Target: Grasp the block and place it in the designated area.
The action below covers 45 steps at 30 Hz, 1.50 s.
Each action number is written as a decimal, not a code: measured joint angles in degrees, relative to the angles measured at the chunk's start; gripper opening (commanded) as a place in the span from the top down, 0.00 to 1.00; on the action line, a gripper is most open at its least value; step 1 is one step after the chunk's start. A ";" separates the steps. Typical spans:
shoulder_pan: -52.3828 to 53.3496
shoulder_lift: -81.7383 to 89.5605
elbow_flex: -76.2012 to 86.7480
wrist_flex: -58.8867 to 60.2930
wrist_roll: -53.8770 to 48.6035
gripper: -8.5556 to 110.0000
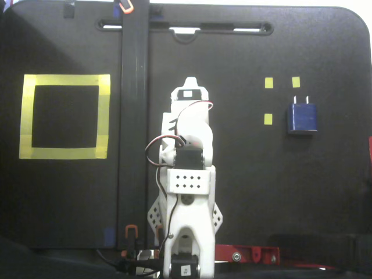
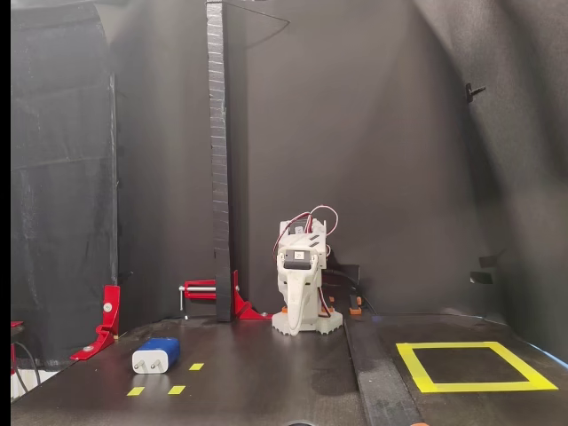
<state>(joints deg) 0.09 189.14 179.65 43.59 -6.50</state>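
Claw state is proving impossible to tell, with the folded white arm (image 1: 187, 174) sitting at the center of the black table (image 1: 325, 192) and gripping nothing. Lying empty at nine o'clock in the top-down fixed view is the designated area (image 1: 64, 81). Resting at three o'clock, beside small yellow tape squares (image 1: 268, 82), is the block (image 1: 303, 118). Judging by this, the reach is not yet beginning; the next move calls for swinging right and descending.

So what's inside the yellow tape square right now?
Only bare black surface shows inside the designated area in both fixed views. The block lies far off beside small yellow tape marks. Nothing covers it.
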 measured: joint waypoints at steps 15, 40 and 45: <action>0.00 0.00 0.00 0.00 0.00 0.93; -0.79 0.00 0.00 -23.47 0.00 0.93; -1.32 0.00 0.00 -30.94 0.00 0.93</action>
<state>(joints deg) -1.23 189.14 179.65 12.66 -6.50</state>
